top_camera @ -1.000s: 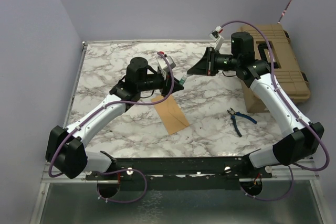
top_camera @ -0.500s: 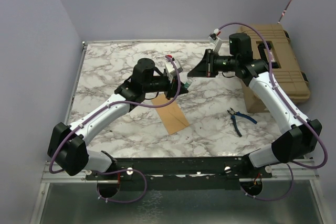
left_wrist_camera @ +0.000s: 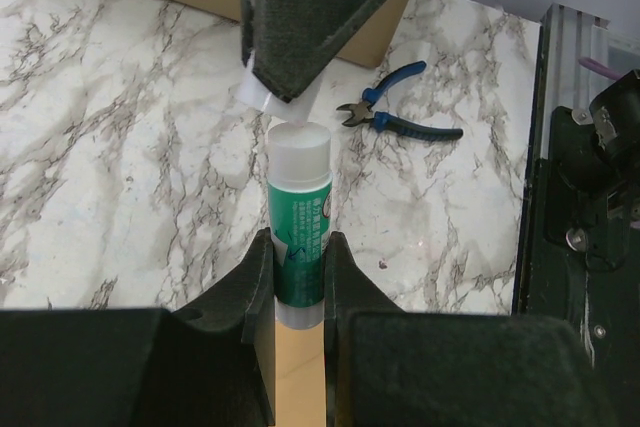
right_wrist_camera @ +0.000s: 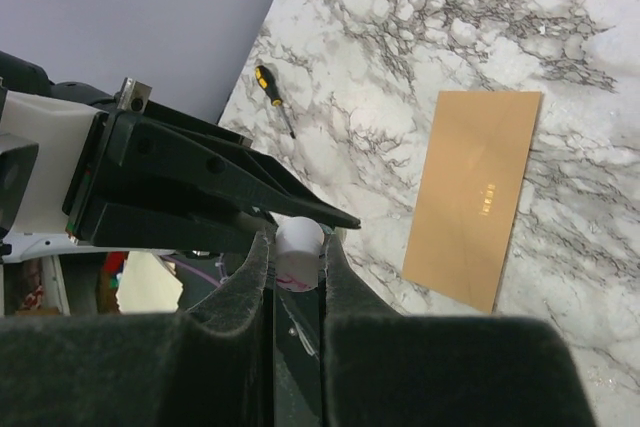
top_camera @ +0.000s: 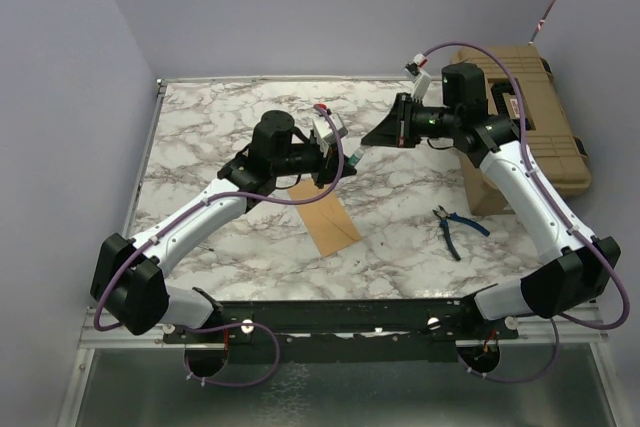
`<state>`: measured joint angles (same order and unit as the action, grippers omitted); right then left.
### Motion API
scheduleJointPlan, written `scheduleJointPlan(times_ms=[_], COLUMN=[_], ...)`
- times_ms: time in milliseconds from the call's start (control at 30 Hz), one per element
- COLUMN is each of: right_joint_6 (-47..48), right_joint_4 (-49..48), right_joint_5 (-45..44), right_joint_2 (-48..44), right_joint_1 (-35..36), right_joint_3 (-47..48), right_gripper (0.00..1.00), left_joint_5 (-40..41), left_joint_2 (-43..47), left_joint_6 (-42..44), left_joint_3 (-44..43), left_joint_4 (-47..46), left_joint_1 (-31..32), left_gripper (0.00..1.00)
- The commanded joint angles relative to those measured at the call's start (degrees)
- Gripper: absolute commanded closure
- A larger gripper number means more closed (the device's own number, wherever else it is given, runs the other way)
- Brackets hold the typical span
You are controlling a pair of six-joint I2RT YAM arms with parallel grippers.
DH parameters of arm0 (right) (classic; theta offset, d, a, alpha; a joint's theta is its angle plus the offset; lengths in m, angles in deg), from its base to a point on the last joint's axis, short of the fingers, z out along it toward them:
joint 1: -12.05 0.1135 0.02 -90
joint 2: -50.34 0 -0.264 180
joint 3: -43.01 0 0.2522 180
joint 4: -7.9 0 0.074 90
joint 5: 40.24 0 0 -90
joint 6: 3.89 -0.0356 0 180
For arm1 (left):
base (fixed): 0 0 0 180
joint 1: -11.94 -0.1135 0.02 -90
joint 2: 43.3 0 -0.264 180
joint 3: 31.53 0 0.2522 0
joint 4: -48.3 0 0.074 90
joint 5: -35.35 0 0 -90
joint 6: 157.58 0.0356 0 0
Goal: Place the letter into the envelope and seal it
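The orange-brown envelope lies flat on the marble table, below both grippers; it shows as a plain rectangle in the right wrist view. The letter is out of view. Above the table my left gripper is shut on a green glue stick, whose white top end points at my right gripper. The right gripper is shut on a small white cap. In the left wrist view the cap sits just beyond the stick's top; I cannot tell whether they touch.
Blue-handled pliers lie right of the envelope. A tan hard case stands at the table's right edge, behind the right arm. A small yellow-handled screwdriver lies on the far left part of the marble.
The left arm moved slightly right, keeping the glue stick at the right gripper's tips. The right gripper then drew back slightly to the right. The envelope stayed put.
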<state>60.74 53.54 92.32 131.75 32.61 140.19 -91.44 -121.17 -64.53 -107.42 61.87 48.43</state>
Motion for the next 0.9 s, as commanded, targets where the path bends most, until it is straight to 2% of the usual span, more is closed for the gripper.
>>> scheduleJointPlan(times_ms=[0, 133, 467, 600, 867], right_joint_6=[1.55, 1.81, -2.32, -1.91, 3.75], right_joint_4=[5.24, 5.95, -1.33, -0.51, 7.10], right_joint_5=[-2.78, -1.83, 2.48, 4.49, 6.79], right_joint_2=[-1.65, -1.79, -1.49, -0.58, 1.11], right_joint_1=[0.06, 0.10, 0.09, 0.09, 0.03], right_joint_3=[1.56, 0.41, -2.03, -1.61, -0.46], right_gripper=[0.99, 0.99, 0.99, 0.99, 0.99], left_joint_5=[1.85, 2.03, -0.25, -0.68, 0.38], left_joint_2=[0.97, 0.81, -0.59, -1.08, -1.74], left_joint_6=[1.17, 1.26, 1.12, 2.20, 14.15], left_joint_3=[-0.05, -0.42, -1.94, -2.39, -4.84], left_joint_4=[0.10, 0.10, 0.09, 0.10, 4.92], left_joint_1=[-0.02, 0.00, 0.59, 0.78, 1.92], left_gripper=[1.00, 1.00, 1.00, 1.00, 1.00])
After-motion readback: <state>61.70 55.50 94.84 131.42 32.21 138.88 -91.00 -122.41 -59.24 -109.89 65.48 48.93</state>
